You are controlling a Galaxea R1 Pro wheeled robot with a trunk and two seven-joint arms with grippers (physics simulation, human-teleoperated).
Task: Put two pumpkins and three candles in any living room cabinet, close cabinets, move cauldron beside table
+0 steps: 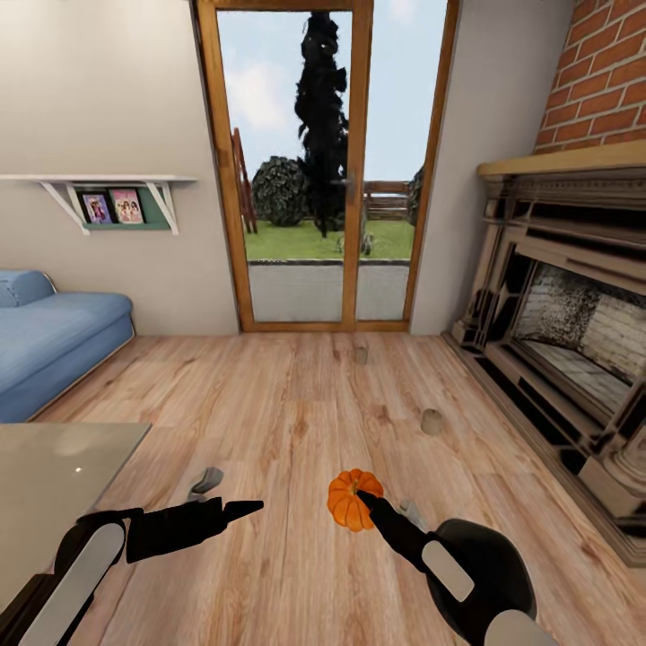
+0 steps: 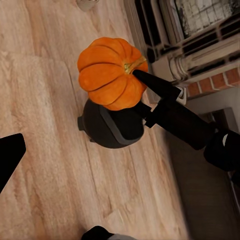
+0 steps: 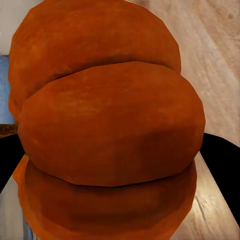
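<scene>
One orange pumpkin hangs just above the wood floor, and my right gripper is shut on it. The right wrist view has the pumpkin pressed close between two black fingers. From the left wrist view, the pumpkin shows its stem beside a right finger. My left gripper is open and empty, level with the pumpkin and to its left. Two candles stand on the floor, one near the door and one nearer me. The cabinet is out of view, and the cauldron is on the floor below my right arm.
A dark fireplace runs along the right wall under red brick. The blue sofa stands at the left, and a glass table corner lies at the bottom left. A wood-framed glass door is straight ahead.
</scene>
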